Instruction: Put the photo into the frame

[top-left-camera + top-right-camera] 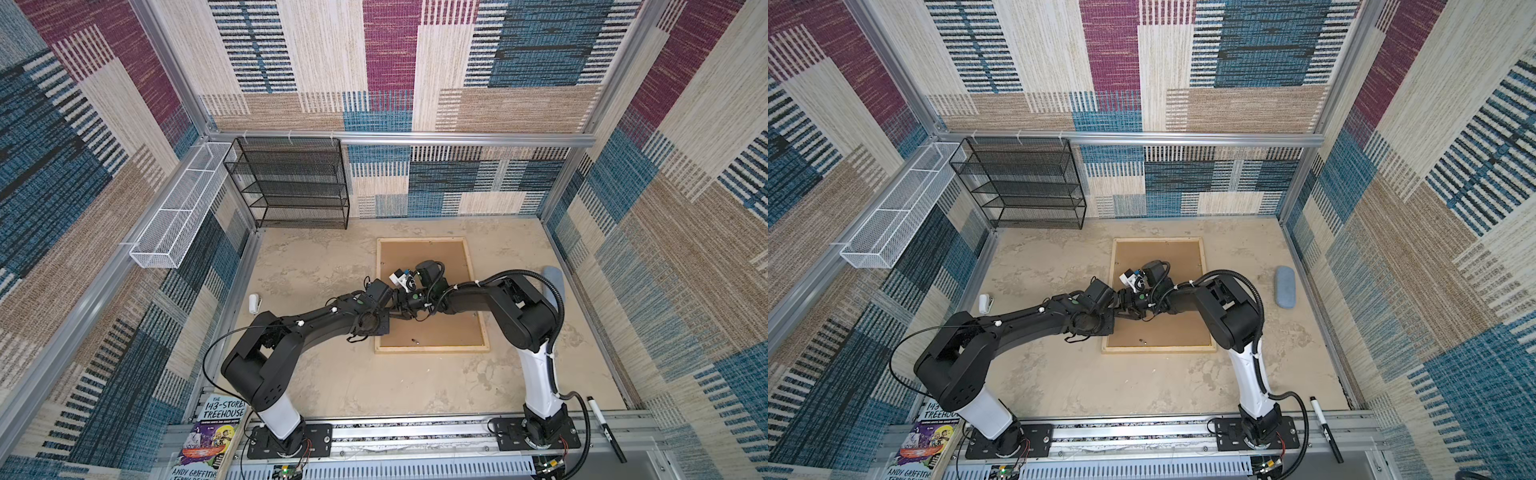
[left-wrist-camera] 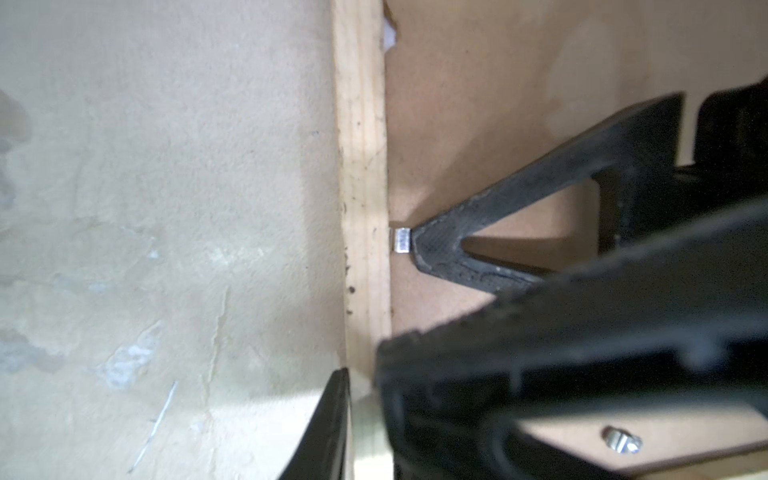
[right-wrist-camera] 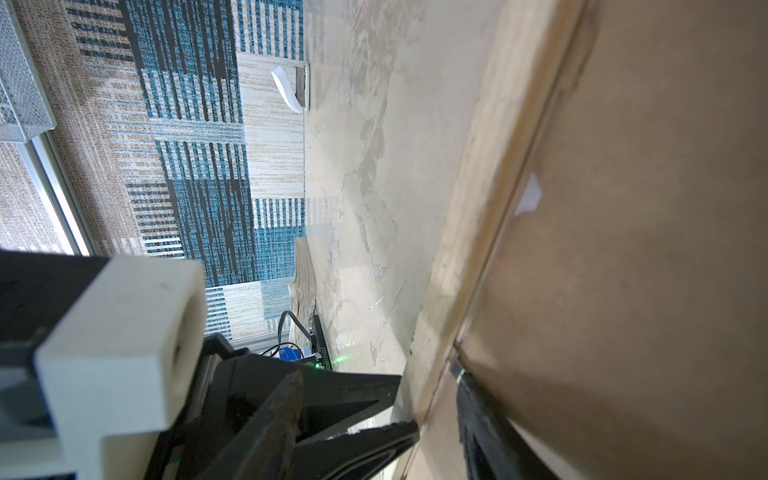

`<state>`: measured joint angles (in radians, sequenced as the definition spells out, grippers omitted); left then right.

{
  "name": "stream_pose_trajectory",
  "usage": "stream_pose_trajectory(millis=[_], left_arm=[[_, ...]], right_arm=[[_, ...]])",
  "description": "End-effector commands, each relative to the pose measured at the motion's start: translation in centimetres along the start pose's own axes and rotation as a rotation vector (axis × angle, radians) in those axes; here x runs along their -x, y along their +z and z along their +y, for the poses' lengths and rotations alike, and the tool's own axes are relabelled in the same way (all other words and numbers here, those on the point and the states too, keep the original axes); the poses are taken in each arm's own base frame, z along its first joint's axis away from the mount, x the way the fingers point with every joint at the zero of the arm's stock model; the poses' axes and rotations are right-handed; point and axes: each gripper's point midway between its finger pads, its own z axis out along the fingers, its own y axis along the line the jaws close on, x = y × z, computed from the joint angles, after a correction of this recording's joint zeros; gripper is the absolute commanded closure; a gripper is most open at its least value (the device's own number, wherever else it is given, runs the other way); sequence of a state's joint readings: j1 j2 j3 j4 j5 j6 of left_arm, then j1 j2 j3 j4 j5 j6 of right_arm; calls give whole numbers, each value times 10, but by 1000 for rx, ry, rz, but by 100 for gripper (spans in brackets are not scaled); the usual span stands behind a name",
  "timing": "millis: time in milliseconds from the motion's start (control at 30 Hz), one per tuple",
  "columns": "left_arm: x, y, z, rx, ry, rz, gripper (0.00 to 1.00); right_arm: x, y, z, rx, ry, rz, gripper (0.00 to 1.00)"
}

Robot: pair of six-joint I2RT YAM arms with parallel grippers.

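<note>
– Left gripper: jaws stand narrowly apart astride the left rail of the frame, one finger on the table side, one on the inner side. Whether they pinch the wood or merely bracket it cannot be told.

– And to its right?

– Metal tab, at the rail's inner edge, just beside that gripper. Right gripper, reaching in from the opposite side, is spread wide and holds nothing. One fingertip touches the tab's inboard end.

– Position of the frame?

– Flat on the table, right of centre, back upward, long axis running away from the robot. A brown backing board fills it. The tab sits square to the rail, so any push on it goes across the frame, not along it. Judged on contact, the right arm is the one placed for that.

– The photo?

– Not seen; presumably under the board. A white scrap shows at a chipped spot on the board's edge, print or mat undetermined. The grippers overlap in both top views, and whether the tab stands upright or lies folded is unresolved.
</note>
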<state>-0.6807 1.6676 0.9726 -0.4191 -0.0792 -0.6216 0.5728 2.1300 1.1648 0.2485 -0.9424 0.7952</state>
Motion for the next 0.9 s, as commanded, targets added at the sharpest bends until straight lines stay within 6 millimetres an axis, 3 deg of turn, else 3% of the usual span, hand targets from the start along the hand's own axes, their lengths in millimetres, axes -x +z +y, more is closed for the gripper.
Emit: stream_pose_trajectory(millis=[0, 133, 500, 867], left_arm=[[1, -4, 2, 10, 21, -7, 74], [1, -4, 2, 10, 24, -6, 75], [-2, 1, 0, -6, 35, 6, 88], [-8, 13, -14, -74, 24, 30, 91]], right_arm=[[0, 1, -27, -107, 60, -31, 38], [1, 1, -26, -105, 57, -32, 38], [1, 1, -28, -106, 58, -34, 38], [0, 7, -27, -87, 73, -30, 38]])
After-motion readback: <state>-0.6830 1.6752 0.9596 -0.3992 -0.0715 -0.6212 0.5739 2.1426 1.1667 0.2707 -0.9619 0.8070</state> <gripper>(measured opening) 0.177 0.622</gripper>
